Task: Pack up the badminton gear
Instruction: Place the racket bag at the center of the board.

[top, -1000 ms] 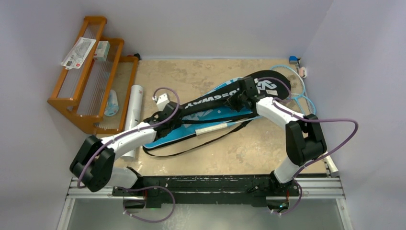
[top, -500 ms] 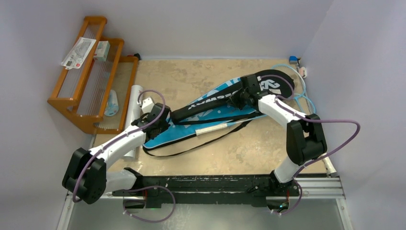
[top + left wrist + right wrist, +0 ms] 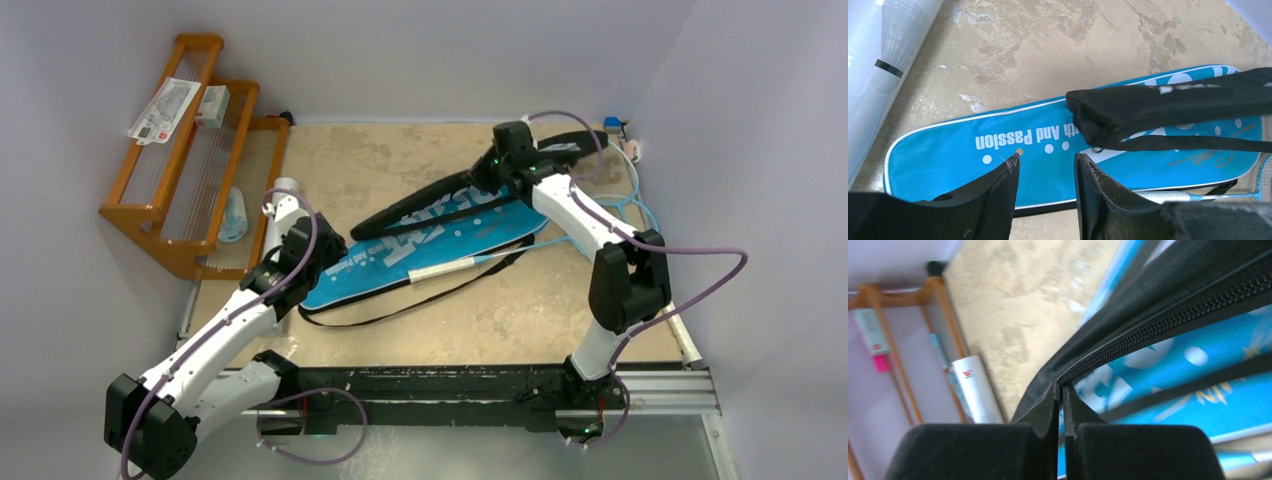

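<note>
The left claw (image 3: 1047, 161) is now open, off the black cover (image 3: 1168, 102); the right claw (image 3: 1062, 388) pinches its zipper edge, raising it from the blue cover (image 3: 963, 162).

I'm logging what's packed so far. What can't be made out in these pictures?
Inside the black cover: every view, opaque fabric.
Head of the light-blue racket: top view, right arm and black cover overlap it.
How full the white tube is: left wrist view, frame edge cuts it.
</note>
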`<state>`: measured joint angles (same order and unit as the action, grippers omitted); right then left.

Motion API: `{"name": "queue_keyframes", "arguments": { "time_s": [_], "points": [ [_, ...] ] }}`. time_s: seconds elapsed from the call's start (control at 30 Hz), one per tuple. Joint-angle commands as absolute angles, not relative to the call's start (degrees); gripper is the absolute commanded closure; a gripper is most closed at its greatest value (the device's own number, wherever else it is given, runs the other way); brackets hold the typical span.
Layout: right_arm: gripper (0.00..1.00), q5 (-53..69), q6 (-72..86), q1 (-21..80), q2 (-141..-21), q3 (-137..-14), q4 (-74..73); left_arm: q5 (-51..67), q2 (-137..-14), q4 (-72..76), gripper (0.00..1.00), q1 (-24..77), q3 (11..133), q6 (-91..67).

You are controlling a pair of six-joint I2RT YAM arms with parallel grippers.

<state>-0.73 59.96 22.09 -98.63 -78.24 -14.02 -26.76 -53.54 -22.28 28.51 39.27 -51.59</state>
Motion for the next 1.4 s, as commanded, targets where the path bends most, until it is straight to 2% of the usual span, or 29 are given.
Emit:
{"name": "queue_keyframes", "arguments": {
  "time_s": [0.0,0.07,0.13,0.2,0.23,0.27,0.33,0.4,0.43,0.47,0.5,0.6,0.73,0.93,1.07,1.23,1.37],
  "points": [
    [1.0,6.16,51.16,23.53,-103.34,-90.72,-4.1,-28.29,-53.32,-21.59,0.59,28.38,40.1,-48.76],
    [1.0,11.86,48.96,23.55,-107.6,-95.16,-0.88,-27.73,-53.42,-21.13,0.59,28.39,39.84,-48.32],
    [1.0,18.31,47.31,23.55,-110.0,-95.25,9.19,-27.37,-53.63,-20.88,0.59,28.39,39.61,-48.24],
    [1.0,19.49,48.18,23.55,-112.14,-93.63,20.19,-27.19,-53.99,-20.28,0.59,28.34,39.11,-48.23],
    [0.95,18.36,49.08,23.55,-114.0,-94.49,21.55,-27.12,-54.2,-20.23,0.59,28.38,39.08,-48.19],
    [0.84,18.92,49.79,23.55,-116.15,-96.26,22.0,-27.08,-54.53,-20.22,0.59,28.37,39.15,-48.15],
    [0.72,22.78,48.27,23.55,-120.55,-99.86,24.39,-26.9,-55.07,-20.12,0.59,28.39,39.28,-47.86],
    [0.46,24.2,49.31,23.62,-122.25,-100.96,27.23,-26.81,-55.65,-19.96,0.59,28.39,39.44,-47.5],
    [0.25,23.83,49.53,23.56,-122.06,-100.88,27.74,-26.84,-55.88,-19.97,0.58,28.33,39.61,-47.28],
    [0.13,22.72,48.42,23.64,-121.18,-100.45,27.33,-26.81,-56.17,-19.97,0.58,28.38,39.68,-47.12],
    [0.1,21.74,47.61,23.64,-119.95,-99.49,26.71,-26.93,-56.48,-19.9,0.58,28.35,39.72,-46.81],
    [0.09,20.5,47.88,23.53,-114.19,-91.74,25.14,-26.25,-57.41,-18.92,0.58,28.39,39.65,-45.74],
    [0.16,15.69,49.43,22.25,-107.2,-83.07,19.27,-17.53,-59.91,-13.09,0.58,28.39,39.2,-38.5],
    [0.22,11.2,47.29,20.5,-100.08,-76.02,5.63,-2.84,-65.91,-7.12,0.44,28.37,40.22,-32.46],
    [0.29,10.79,45.35,18.58,-93.68,-68.36,2.49,0.34,-69.32,-5.64,0.43,28.34,40.96,-32.16],
    [0.32,6.76,40.99,17.32,-84.24,-58.65,-3.12,14.25,-72.83,1.18,0.42,29.48,40.22,-28.85],
    [0.39,1.39,39.71,17.03,-76.9,-51.3,-5.38,9.61,-79.05,-4.31,0.4,34.6,44.62,-25.05]
  ]
}}
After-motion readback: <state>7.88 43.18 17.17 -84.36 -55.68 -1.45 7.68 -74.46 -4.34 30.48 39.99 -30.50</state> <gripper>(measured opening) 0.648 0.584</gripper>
